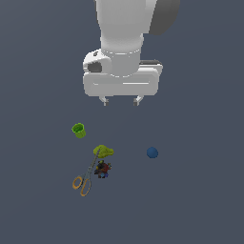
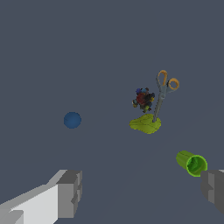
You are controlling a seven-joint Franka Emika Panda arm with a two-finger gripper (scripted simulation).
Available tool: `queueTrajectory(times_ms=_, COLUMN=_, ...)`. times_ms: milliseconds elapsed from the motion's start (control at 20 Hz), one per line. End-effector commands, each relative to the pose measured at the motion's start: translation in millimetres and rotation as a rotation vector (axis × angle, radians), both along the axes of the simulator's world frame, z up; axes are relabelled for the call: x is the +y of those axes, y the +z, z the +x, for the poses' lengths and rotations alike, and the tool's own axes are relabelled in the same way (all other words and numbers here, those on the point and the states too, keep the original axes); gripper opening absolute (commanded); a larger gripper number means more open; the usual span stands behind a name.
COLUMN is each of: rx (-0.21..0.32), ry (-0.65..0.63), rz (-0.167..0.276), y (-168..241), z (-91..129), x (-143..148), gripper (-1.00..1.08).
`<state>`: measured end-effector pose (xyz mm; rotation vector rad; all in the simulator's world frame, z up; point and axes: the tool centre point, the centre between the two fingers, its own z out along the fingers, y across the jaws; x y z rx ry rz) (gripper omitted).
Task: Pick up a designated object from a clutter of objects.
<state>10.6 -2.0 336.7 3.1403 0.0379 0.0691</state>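
The designated object, a yellow-green pear-like lump (image 1: 103,151), lies on the grey floor in the middle of the clutter; it also shows in the wrist view (image 2: 145,124). The scissors' blade tips touch it. A dark speckled lump (image 1: 102,168) sits just beside it. My gripper (image 1: 120,100) hangs open and empty, high above the floor and apart from the lump. In the wrist view its two fingers (image 2: 69,193) stand wide apart at the frame's edge.
A bright green cup (image 1: 78,130) stands upright at the exterior view's left of the lump. Orange-handled scissors (image 1: 84,181) lie beside the speckled lump. A blue ball (image 1: 152,152) sits alone at the exterior view's right.
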Motion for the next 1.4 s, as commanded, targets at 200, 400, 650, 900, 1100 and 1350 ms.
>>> queueTrajectory(times_ms=200, rx=0.001, ry=0.009, rz=0.0, y=-1.3, z=0.5, x=-0.5, gripper=1.0)
queueTrajectory(times_ms=400, rx=0.002, ry=0.035, rz=-0.001, y=-6.1, z=2.3, x=-2.3, gripper=1.0)
queueTrajectory(times_ms=650, rx=0.004, ry=0.094, rz=-0.004, y=-16.8, z=6.2, x=-6.5, gripper=1.0)
queueTrajectory(times_ms=900, rx=0.007, ry=0.182, rz=-0.009, y=-32.7, z=11.4, x=-12.7, gripper=1.0)
queueTrajectory(times_ms=1100, rx=0.01, ry=0.271, rz=-0.013, y=-49.2, z=16.2, x=-19.1, gripper=1.0)
queueTrajectory(times_ms=1350, rx=0.014, ry=0.386, rz=-0.018, y=-70.7, z=21.4, x=-27.4, gripper=1.0)
